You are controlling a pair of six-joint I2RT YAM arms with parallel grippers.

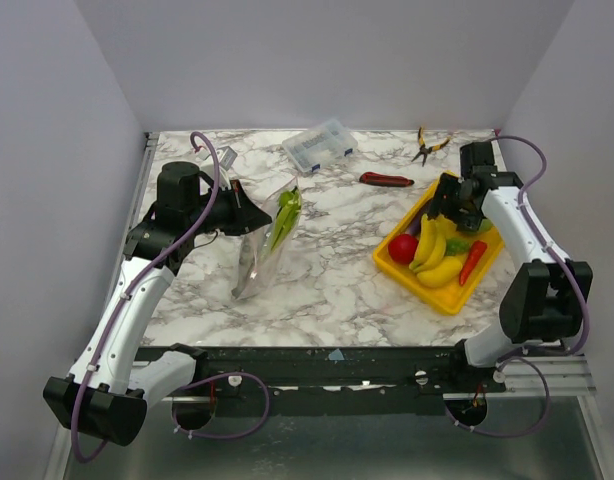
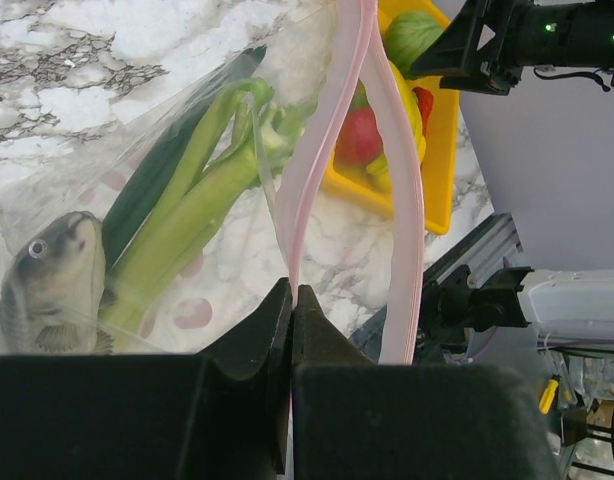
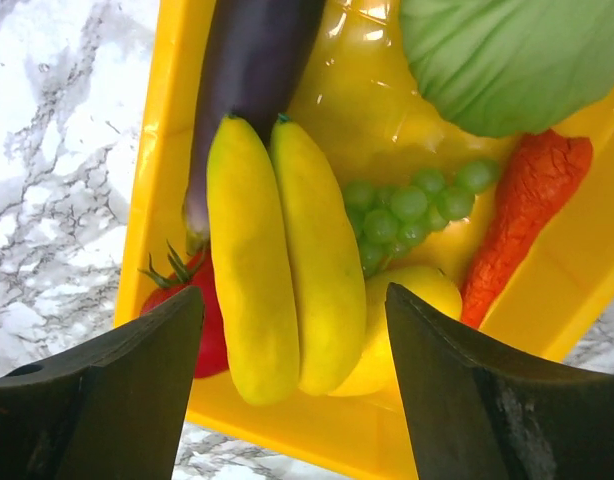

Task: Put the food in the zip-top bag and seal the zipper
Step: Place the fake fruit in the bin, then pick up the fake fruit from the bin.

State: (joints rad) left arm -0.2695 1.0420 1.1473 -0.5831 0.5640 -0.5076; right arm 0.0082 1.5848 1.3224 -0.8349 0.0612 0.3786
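Marbled white tabletop (image 1: 327,285), enclosed by pale walls, seen from above and from both wrists.

At left, the zip-top bag (image 1: 255,258) is held up off the surface by the left gripper (image 2: 292,295), whose jaws are clenched on one lip of the pink zipper (image 2: 332,150). The other lip bows away, so the mouth is kept open towards the right. A celery stalk (image 2: 187,205) and a grey fish-shaped toy (image 2: 47,285) are seen through the clear film, already inside.

At centre rear, a clear compartment box (image 1: 320,146) and a red-handled tool (image 1: 386,180) lie apart from the work.

At right, the yellow tray (image 1: 442,297) holds the food not yet bagged: a tomato (image 1: 402,248), an eggplant (image 3: 247,70), two bananas (image 3: 277,250), green grapes (image 3: 407,205), an orange-red carrot-like piece (image 3: 527,210) and a leafy green ball (image 3: 507,60). The right gripper (image 3: 292,300) is poised over the tray with jaws released and spread to either side of the bananas; nothing is grasped, though whether the fingertips touch the fruit cannot be told from the wrist view.

The step in hand is judged to be the pick of the next item, probably the bananas. The next move calls for a short descent, a closing across the paired fruit, then a carry leftwards into the held-open mouth. Sealing is not yet begun.
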